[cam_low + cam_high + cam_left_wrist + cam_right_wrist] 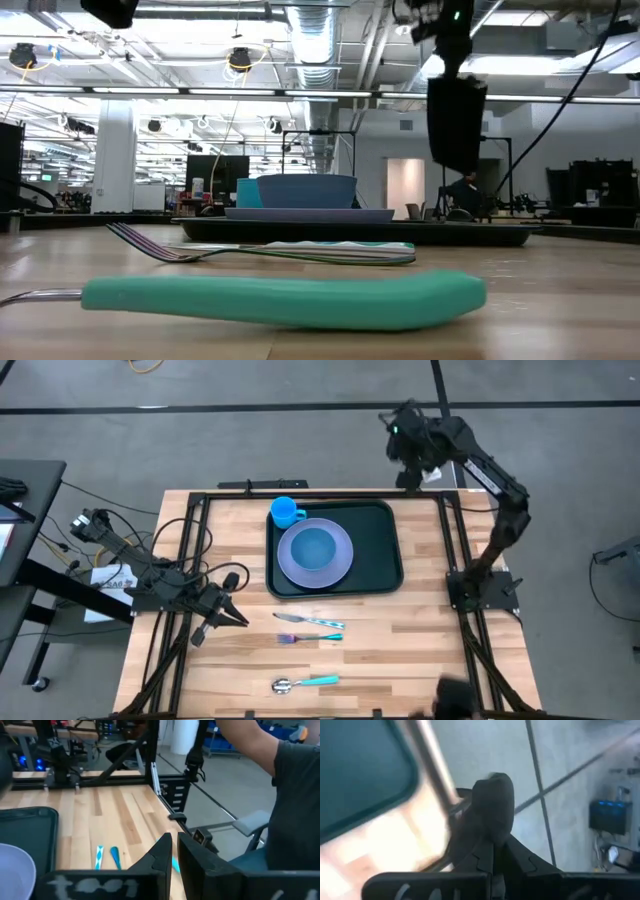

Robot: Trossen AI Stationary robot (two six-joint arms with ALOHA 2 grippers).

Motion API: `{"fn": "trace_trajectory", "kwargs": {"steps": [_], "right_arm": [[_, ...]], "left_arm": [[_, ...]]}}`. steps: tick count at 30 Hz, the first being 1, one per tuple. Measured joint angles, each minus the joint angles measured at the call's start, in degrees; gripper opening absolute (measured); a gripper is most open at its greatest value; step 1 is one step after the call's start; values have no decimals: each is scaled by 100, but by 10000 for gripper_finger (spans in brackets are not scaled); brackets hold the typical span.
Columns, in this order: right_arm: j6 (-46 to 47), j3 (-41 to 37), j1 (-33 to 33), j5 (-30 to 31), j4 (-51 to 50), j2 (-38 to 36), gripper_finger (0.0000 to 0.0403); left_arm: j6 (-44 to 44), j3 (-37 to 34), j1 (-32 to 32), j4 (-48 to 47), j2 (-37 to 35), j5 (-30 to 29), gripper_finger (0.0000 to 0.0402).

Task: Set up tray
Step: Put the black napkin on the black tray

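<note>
The dark green tray (385, 565) lies on the far middle of the table. On it sit a lavender plate (338, 565) with a blue bowl (315, 548), and a blue cup (285, 512) at its far left corner. My right gripper (410, 448) is raised over the table's far right corner, shut on a black napkin (457, 122). My left gripper (238, 617) rests shut, raised over the table's left side, near the cutlery. A teal-handled knife (312, 620) and fork (312, 637) lie in front of the tray, and a spoon (303, 682) lies nearer. My right gripper pinches the black napkin by its upper end (491, 822) between its two fingers. The napkin is lifted clear and hangs straight down below the gripper, its lower edge (457, 165) well above the tray; one layer or several, I cannot tell.
Black frame rails (455, 550) run along the table's left, right and far sides. Bare wood lies right of the tray (425, 610). A person in a dark shirt (292, 795) sits beyond the table's near right corner. A dark object (455, 698) sits at that corner.
</note>
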Motion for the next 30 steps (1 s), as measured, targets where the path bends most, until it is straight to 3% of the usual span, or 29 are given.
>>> {"fn": "trace_trajectory", "kwargs": {"steps": [6, 10, 20, 30], "right_arm": [[-1271, 2, -787, 28, 1556, 524, 6], [-1696, 7, -1019, -103, 2024, 955, 6], [-1813, -1, -908, -1421, 1736, 2313, 5], [-1691, 2, -45, -1605, 954, 2573, 5]], "left_arm": [[11, 0, 0, -32, 2, -495, 15], [24, 0, -2, -45, 2, -816, 15], [-12, 0, 0, -52, 2, -1425, 15], [-37, 0, 0, -75, 2, -1427, 15]]}}
